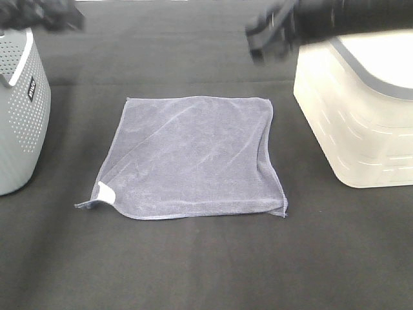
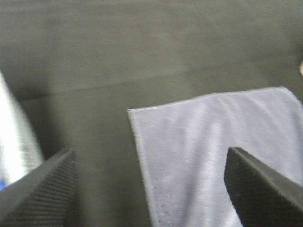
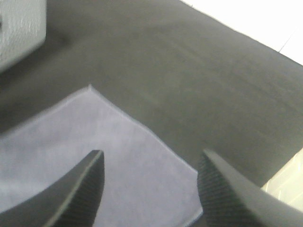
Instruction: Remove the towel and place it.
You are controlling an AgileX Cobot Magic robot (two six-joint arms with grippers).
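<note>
The greyish-blue towel (image 1: 193, 155) lies flat and spread out on the black table, with its small white tag (image 1: 105, 192) at the near left corner. My left gripper (image 1: 48, 16) is blurred at the far left, high above the table and clear of the towel. In the left wrist view it (image 2: 151, 189) is open and empty, with the towel's corner (image 2: 213, 151) below it. My right gripper (image 1: 268, 35) is blurred above the towel's far right corner. In the right wrist view it (image 3: 151, 189) is open and empty over the towel (image 3: 94, 146).
A grey perforated basket (image 1: 19, 110) stands at the left edge and shows in the left wrist view (image 2: 14, 142). A white basket (image 1: 361, 110) stands at the right, close to the towel's right edge. The black cloth (image 1: 206, 265) covers the table.
</note>
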